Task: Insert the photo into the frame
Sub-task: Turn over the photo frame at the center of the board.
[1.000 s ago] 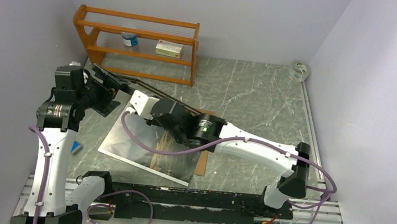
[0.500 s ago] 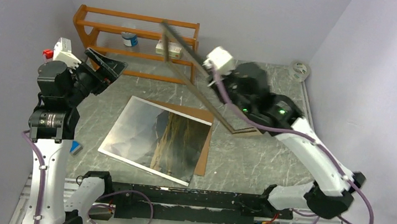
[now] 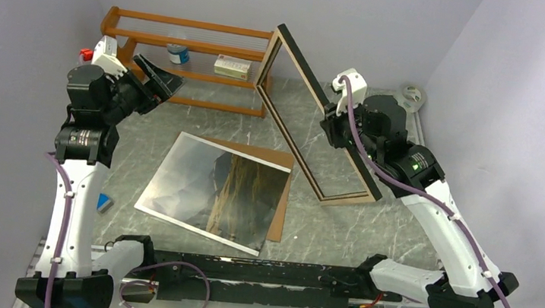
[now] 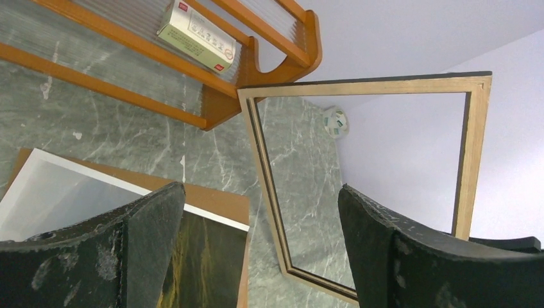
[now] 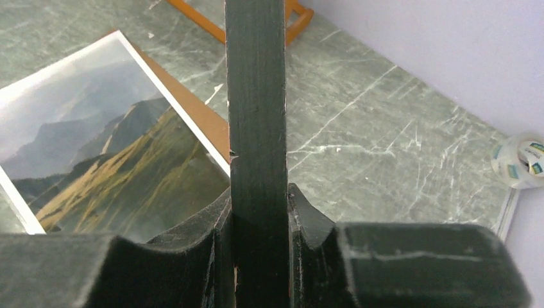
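Now my right claw [image 5: 259, 218], clamped on the frame [image 5: 256, 96], has lifted it upright beside the photo [image 3: 212, 186], baring the print for loading.

The light is bright, even and diffuse; its source cannot be told, and the walls read a flat pale lilac. Shadows on the surface [image 3: 204, 124] are faint and soft-edged. In the top view, glare washes the left part of the photo [image 3: 212, 193] to pale grey, while its right part is dark and legible. The same sheen whitens it in the left wrist view. There the left claw [image 4: 261, 192] sits in shade, its fingers [image 4: 115, 256] black and slightly soft, and the frame [image 4: 471, 160] beyond is sharp. In the right wrist view the right claw [image 5: 256, 212] and the frame's edge, close to the lens, are dim and blurred. The photo behind them is fairly crisp.
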Motion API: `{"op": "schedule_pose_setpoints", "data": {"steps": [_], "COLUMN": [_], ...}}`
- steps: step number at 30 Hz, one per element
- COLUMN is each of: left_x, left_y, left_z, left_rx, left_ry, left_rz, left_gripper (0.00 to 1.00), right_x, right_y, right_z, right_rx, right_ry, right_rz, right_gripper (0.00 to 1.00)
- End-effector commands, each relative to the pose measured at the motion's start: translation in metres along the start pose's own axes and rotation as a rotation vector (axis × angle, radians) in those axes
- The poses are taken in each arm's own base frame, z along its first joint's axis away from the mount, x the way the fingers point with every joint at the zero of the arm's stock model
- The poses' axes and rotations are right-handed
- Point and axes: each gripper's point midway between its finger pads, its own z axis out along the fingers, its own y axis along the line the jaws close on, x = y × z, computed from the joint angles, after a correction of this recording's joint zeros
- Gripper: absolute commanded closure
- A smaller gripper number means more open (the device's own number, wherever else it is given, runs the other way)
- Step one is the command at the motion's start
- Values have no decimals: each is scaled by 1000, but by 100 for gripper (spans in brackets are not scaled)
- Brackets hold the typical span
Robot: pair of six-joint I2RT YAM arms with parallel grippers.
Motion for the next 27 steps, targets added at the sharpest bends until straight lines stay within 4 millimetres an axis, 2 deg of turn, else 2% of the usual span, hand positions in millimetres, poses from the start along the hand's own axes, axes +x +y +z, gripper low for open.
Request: {"op": "schedule_pose_setpoints", "data": {"steps": [1,5,9,14,17,19,25,27], "left_x": [-10,-8,-5,-3,-2,0,2,4], "left_y": [-15,-6,3,7,11,15,25,29], "left_z": [-1,4,12,24,31,35,39,40], "left_rx": [79,52,43,49,44,38,-4,-13], "left_ry": [-39,-39,-32,-9,2,10,18,27], "left_rz": [64,72,71,64,62,56,61,61], "left_gripper": [6,6,6,6,6,6,6,6], "right_x": [-40,-27,-17,-10,-11,-15,-30,-31], "right_y": [-25,-29,-22,-22,-32,-41,-55,-73], "right_z": [-20,-34,-52,-61,-60,-52,-7,10], "right_rx": [80,79,35,40,100,155,221,248], "right_ry": [-173,-165,-170,-150,-148,-148,-146,-135], "right_rz": [74,44,15,33,77,130,287,348], "right_gripper": [100,100,100,100,100,100,100,100]}}
